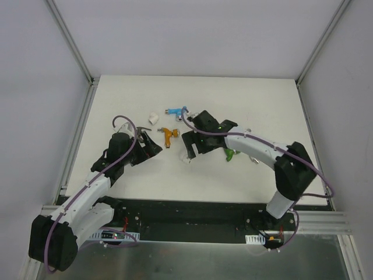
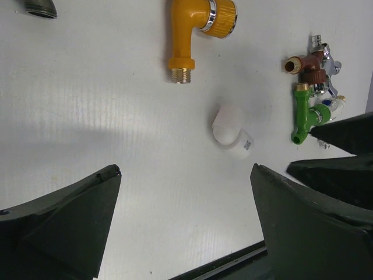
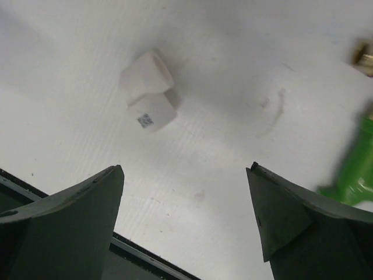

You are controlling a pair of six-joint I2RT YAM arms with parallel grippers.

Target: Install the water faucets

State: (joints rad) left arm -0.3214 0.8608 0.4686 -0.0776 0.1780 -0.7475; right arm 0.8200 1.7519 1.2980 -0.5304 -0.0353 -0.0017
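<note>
Both grippers are open and empty, low over the white table. An orange faucet (image 1: 168, 135) lies between my left gripper (image 1: 152, 146) and my right gripper (image 1: 190, 149). A blue faucet (image 1: 176, 110) lies further back. In the left wrist view my left gripper (image 2: 185, 169) faces the orange faucet (image 2: 192, 35), a green faucet (image 2: 303, 114), a reddish-brown faucet (image 2: 307, 65) and a silver one (image 2: 327, 57). A dark grey faucet (image 2: 39, 7) shows at the top left edge. In the right wrist view my right gripper (image 3: 185, 168) sits just short of a white pipe fitting (image 3: 148, 96), with the green faucet (image 3: 355, 169) at the right.
A second white fitting (image 1: 154, 118) lies left of the blue faucet. The fitting between the grippers shows in the left wrist view (image 2: 232, 133). The table's black front edge (image 3: 145, 256) runs close under the right fingers. White walls and metal rails enclose the table.
</note>
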